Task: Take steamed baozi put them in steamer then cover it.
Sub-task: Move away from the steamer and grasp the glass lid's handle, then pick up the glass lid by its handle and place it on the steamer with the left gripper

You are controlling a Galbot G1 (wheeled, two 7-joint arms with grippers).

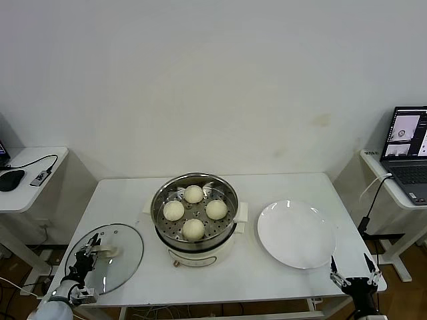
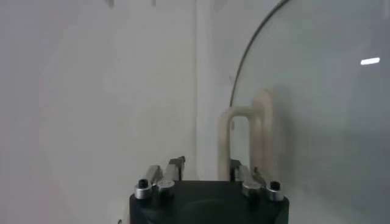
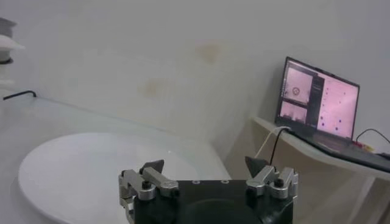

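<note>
While your left end effector [image 1: 93, 251] sits at the glass lid [image 1: 110, 257], its fingers partly open around the lid's cream handle [image 2: 247, 137], the four baozi [image 1: 194, 211] lie in the steamer [image 1: 194, 217] ahead and to its right on the counter [image 1: 280, 280]. Right end effector [image 1: 353, 272] hangs released beside the white plate [image 1: 297, 233].

Four cream-white baozi [image 1: 193, 212] on tray inside open steel steamer [image 1: 229, 227], mid-table

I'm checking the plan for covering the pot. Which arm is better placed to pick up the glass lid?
Left. The left gripper is already at the glass lid's handle, while the right gripper waits open beside the empty plate.
</note>
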